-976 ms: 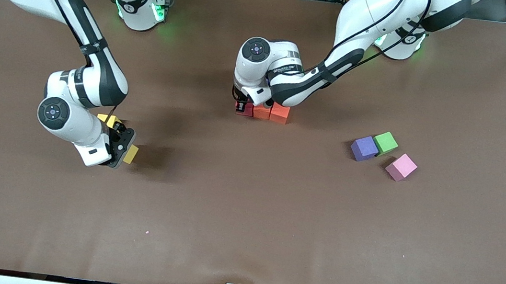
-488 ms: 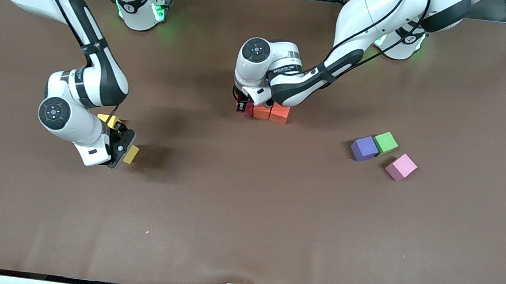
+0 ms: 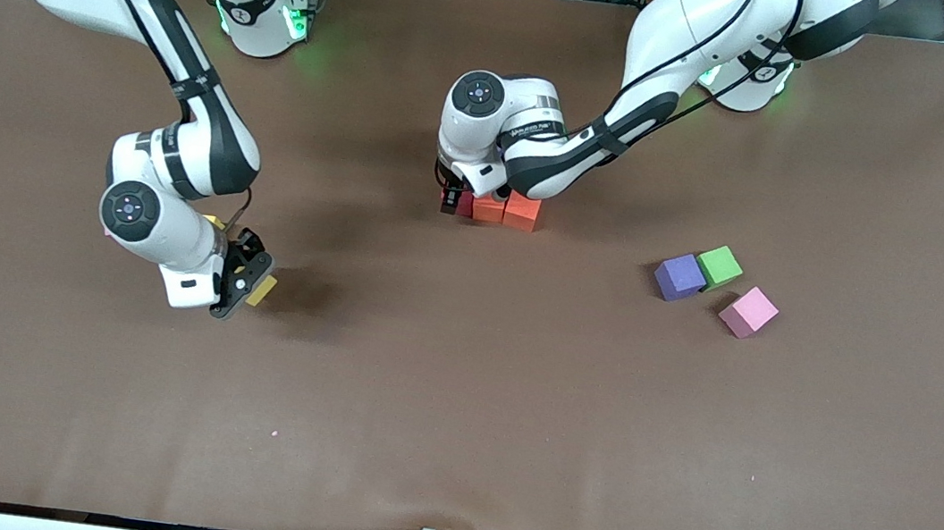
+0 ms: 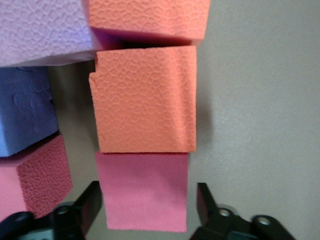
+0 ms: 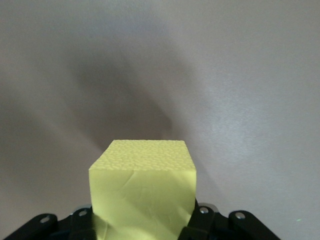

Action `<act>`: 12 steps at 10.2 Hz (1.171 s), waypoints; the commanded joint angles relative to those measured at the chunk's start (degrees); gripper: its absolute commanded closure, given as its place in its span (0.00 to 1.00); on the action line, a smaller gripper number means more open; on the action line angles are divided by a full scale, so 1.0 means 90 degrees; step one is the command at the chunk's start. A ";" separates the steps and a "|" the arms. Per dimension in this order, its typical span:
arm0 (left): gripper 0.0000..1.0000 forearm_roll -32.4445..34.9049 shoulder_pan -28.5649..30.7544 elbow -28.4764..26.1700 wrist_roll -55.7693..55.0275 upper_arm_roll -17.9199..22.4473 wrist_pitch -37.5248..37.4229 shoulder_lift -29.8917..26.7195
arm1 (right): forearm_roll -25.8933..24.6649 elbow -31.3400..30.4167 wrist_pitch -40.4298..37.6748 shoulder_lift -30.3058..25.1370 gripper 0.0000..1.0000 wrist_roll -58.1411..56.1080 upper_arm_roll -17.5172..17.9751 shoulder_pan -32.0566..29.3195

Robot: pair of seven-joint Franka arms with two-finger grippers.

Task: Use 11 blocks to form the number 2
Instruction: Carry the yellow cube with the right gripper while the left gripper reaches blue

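Note:
My left gripper (image 3: 450, 199) is low at the table's middle, open around a red block (image 3: 465, 204) that ends a row with two orange blocks (image 3: 488, 208) (image 3: 522, 211). In the left wrist view the red block (image 4: 142, 192) lies between the spread fingers (image 4: 90, 205), touching an orange block (image 4: 145, 100); purple (image 4: 42, 30), light blue (image 4: 25, 110) and pink (image 4: 37, 175) blocks lie beside the row. My right gripper (image 3: 243, 280) is shut on a yellow block (image 3: 261, 290), held above the table toward the right arm's end. The yellow block (image 5: 142, 195) fills the right gripper (image 5: 142, 217).
A purple block (image 3: 679, 277), a green cube (image 3: 719, 267) and a pink block (image 3: 748, 312) lie together toward the left arm's end. A second yellow block (image 3: 214, 222) peeks out from under the right arm.
The right arm has carried the yellow block a little toward the table's middle. The left arm has stayed over the row.

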 commanded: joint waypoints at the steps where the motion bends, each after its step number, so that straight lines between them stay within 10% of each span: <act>1: 0.00 0.0408 0.0011 -0.0079 -0.1175 0.0000 0.0030 -0.0150 | -0.0034 0.0061 -0.0347 -0.0046 0.54 0.1058 0.0111 0.0094; 4: 0.00 0.0379 0.0264 -0.0215 -0.1155 -0.0184 -0.0126 -0.0491 | -0.0025 0.0022 -0.0514 -0.0172 0.54 0.2114 0.0336 0.0114; 8: 0.00 0.0379 0.1903 -0.0157 -0.0376 -0.1483 -0.0691 -0.0512 | -0.0025 -0.0027 -0.0572 -0.0271 0.54 0.3994 0.0871 0.0124; 12: 0.00 0.0389 0.2880 -0.0215 0.1359 -0.1495 -0.1199 -0.0512 | -0.0025 0.0002 -0.0456 -0.0164 0.54 0.6867 0.1098 0.0805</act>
